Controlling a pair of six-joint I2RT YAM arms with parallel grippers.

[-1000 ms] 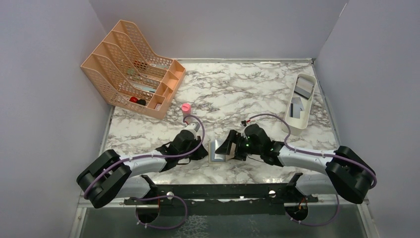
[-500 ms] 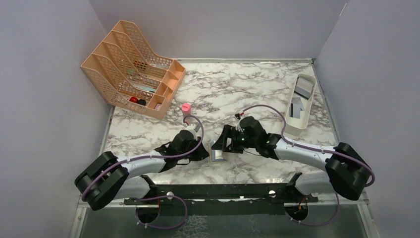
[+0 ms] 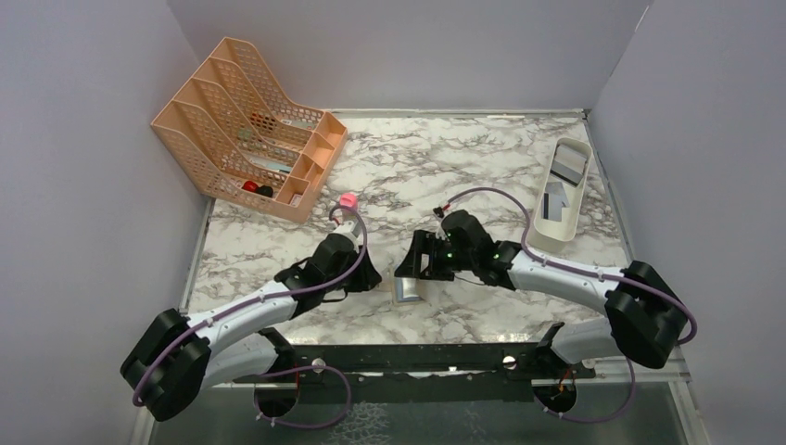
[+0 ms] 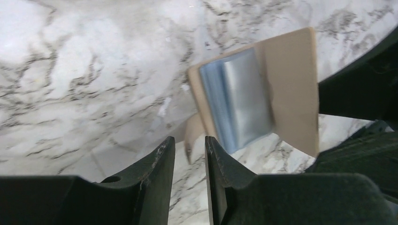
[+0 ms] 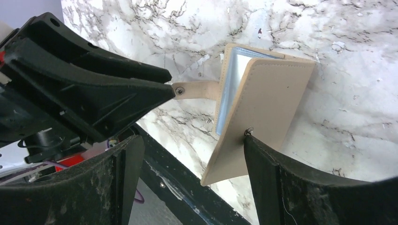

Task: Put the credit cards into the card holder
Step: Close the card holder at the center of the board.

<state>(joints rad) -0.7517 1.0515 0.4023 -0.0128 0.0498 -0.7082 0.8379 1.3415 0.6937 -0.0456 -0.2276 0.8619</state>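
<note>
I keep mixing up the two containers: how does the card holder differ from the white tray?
The card holder is tan and folding, partly open on light blue pockets; the white tray is a rigid oblong tub. The card holder lies at the near middle; the white tray, holding grey credit cards, sits far right. Both rest on the marble table.

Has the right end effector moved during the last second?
Yes. The right end effector shifted slightly toward the far wall.
</note>
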